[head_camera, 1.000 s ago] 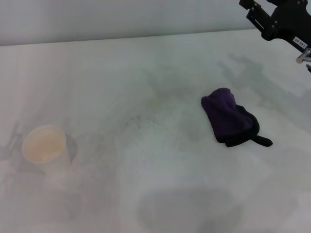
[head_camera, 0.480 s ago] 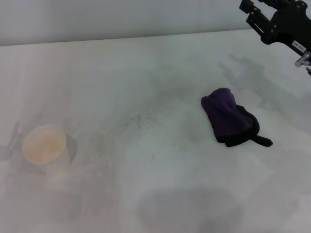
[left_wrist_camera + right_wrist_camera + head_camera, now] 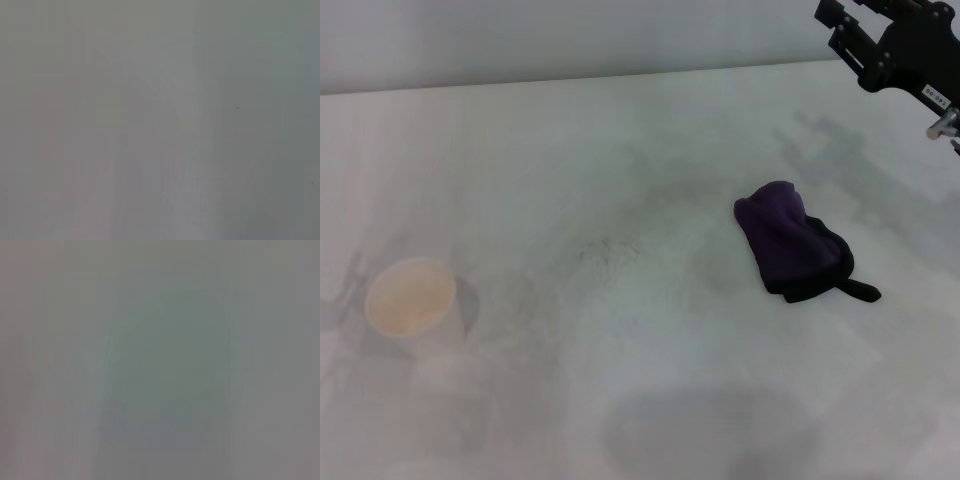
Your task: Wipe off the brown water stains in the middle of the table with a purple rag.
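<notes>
The purple rag lies bunched on the white table, right of the middle, its black edge and short black tail pointing to the right. My right gripper hangs above the table's far right corner, well behind and to the right of the rag, apart from it. No tan-brown stain shows on the table; only faint grey smudges and specks mark the middle. My left gripper is out of view. Both wrist views show only plain grey.
A white paper cup stands upright near the table's left side. The table's far edge meets a pale wall along the top of the head view.
My right gripper has drifted very slightly to the right. The rag and the cup have not moved.
</notes>
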You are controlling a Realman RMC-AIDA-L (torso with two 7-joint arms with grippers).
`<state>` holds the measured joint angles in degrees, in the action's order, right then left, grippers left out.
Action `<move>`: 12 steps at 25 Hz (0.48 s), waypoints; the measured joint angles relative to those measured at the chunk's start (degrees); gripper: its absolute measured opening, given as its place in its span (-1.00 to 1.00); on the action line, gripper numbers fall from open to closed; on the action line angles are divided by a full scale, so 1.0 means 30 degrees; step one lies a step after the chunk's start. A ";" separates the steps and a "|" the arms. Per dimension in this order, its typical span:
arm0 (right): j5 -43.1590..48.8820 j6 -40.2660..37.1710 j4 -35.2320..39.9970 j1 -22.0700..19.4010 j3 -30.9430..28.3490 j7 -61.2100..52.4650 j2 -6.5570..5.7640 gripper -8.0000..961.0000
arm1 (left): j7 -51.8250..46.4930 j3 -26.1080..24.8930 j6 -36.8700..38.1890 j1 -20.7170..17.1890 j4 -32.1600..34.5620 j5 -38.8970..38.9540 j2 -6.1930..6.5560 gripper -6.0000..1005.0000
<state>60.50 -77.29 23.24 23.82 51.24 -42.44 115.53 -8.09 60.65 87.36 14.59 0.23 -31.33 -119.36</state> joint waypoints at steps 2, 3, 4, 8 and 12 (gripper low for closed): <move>-0.0018 -0.0060 -0.0099 0.0001 0.0000 0.0135 0.0013 -0.11 | 0.0000 -0.0001 0.0001 -0.0001 -0.0041 0.0006 0.0000 0.78; -0.0046 -0.0060 -0.0138 0.0000 0.0001 0.0186 0.0022 -0.11 | 0.0000 -0.0001 0.0001 -0.0001 -0.0041 0.0006 0.0000 0.78; -0.0102 -0.0062 -0.0200 0.0001 0.0001 0.0248 0.0031 -0.11 | 0.0000 -0.0001 0.0000 -0.0004 -0.0043 0.0010 0.0000 0.78; -0.0246 -0.0076 -0.0328 0.0000 0.0001 0.0330 0.0041 -0.11 | 0.0000 0.0000 0.0001 -0.0047 -0.0048 0.0015 0.0001 0.78; -0.0246 -0.0074 -0.0336 0.0000 0.0061 0.0198 0.0045 -0.11 | -0.0001 0.0000 -0.0002 -0.0056 -0.0082 0.0016 0.0000 0.78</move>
<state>59.76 -77.51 22.24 23.82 51.42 -41.85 115.67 -8.09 60.65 87.36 14.43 -0.02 -31.28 -119.36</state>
